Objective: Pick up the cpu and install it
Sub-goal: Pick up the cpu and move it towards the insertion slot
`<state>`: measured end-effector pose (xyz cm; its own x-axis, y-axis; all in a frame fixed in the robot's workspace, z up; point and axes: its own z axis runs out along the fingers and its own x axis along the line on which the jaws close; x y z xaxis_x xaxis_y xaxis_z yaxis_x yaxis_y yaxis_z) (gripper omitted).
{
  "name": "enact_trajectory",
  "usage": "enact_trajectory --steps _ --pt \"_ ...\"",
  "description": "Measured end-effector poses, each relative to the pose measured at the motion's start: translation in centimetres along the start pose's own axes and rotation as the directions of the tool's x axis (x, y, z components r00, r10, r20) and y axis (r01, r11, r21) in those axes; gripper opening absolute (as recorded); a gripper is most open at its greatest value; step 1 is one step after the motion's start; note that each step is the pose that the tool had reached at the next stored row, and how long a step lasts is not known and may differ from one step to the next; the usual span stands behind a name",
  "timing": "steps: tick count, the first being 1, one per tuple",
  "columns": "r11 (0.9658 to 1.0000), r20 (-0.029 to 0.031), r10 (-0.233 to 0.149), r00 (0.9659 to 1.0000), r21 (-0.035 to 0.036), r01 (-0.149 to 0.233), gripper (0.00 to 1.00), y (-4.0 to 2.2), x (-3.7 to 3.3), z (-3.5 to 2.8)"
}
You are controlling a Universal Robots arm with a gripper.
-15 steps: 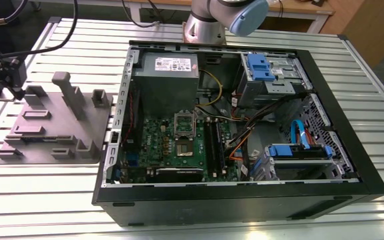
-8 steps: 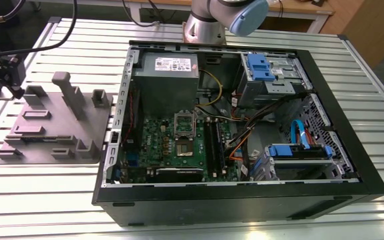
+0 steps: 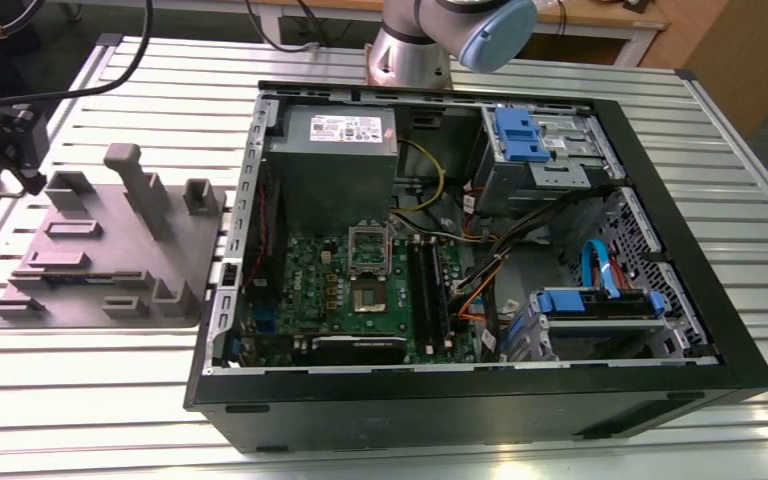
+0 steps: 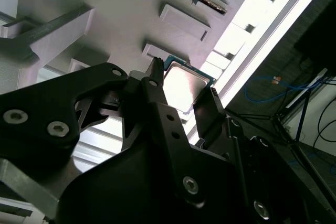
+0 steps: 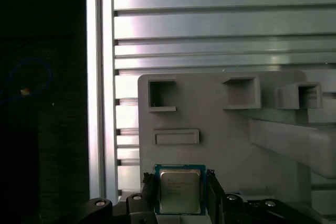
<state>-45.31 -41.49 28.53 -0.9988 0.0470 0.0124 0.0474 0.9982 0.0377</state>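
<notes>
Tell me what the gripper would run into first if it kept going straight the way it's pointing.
Most likely the grey tray, which sits behind the chip held at the tip of the gripper. Depth between them is hard to judge.

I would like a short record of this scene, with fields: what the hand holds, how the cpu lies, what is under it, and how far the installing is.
hand: hand shut on the cpu, one finger at each of two opposite edges
cpu: metal top toward the first wrist camera, green rim showing
below: grey holder tray on the slatted table
progress: cpu at the tray, not yet in the open computer case
</notes>
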Motion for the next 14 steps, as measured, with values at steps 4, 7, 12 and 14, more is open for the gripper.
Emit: enact_trajectory --steps 4,7,12,14 --pt "1.0 -0.0001 0.0 1.0 0.0001 0.0 0.47 0.01 0.0 -0.22" --pt "1.0 0.0 0.0 1.0 0.0 0.0 0.47 0.01 0.01 -0.38" --pt "1.0 0.0 0.0 1.0 0.0 0.0 0.47 0.02 0.01 -0.61" --pt "1.0 -0.0001 0.0 1.0 0.0001 0.0 0.47 0.02 0.01 -0.71"
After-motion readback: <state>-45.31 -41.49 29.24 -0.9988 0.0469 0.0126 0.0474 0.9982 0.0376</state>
